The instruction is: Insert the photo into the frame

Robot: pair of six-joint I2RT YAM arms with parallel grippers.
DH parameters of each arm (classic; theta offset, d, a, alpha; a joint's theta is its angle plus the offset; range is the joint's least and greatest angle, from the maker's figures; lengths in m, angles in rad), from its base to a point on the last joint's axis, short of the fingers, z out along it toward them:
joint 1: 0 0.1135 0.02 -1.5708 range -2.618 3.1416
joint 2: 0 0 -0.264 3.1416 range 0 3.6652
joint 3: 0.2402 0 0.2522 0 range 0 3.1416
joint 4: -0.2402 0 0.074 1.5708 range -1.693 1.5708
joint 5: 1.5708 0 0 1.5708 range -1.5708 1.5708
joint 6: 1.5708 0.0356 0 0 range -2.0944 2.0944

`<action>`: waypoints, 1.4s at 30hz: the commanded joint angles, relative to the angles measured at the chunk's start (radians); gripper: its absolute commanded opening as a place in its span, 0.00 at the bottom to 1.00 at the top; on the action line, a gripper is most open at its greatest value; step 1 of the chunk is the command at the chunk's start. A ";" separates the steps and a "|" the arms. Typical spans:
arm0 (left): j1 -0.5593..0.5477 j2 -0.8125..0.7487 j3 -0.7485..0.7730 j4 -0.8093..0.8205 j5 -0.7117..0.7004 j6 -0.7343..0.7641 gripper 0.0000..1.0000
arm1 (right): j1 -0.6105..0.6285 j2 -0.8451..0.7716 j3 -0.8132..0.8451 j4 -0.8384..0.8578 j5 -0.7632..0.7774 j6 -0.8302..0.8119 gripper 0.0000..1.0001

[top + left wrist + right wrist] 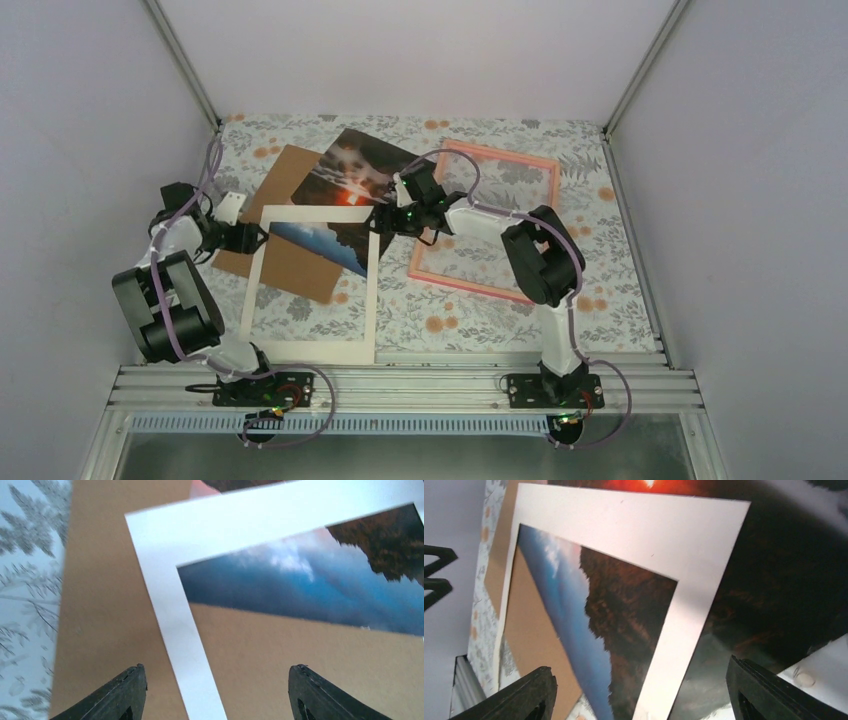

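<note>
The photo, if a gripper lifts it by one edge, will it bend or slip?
The photo lies thin and flat, partly on the brown board, so it would probably droop if lifted by an edge. Its face looks glossy, so it may slip. The white mat lies across the photo, so pulling could drag the mat along.

The top view is bright and even, with soft shadows on the table (615, 230). In the left wrist view the white mat (170, 605) shines pale and looks a bit blurry. In the right wrist view the photo (774, 580) lies dark in shadow.
</note>
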 commanded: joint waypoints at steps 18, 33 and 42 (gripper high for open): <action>-0.137 0.358 0.125 0.173 0.043 -0.161 0.69 | -0.048 0.285 0.200 -0.059 -0.055 0.062 0.85; -0.179 0.392 0.135 0.157 0.165 -0.160 0.71 | -0.081 0.272 0.149 0.152 -0.290 0.168 0.89; -0.219 0.278 0.070 0.384 -0.029 -0.290 0.77 | -0.079 0.290 0.160 0.114 -0.263 0.138 0.85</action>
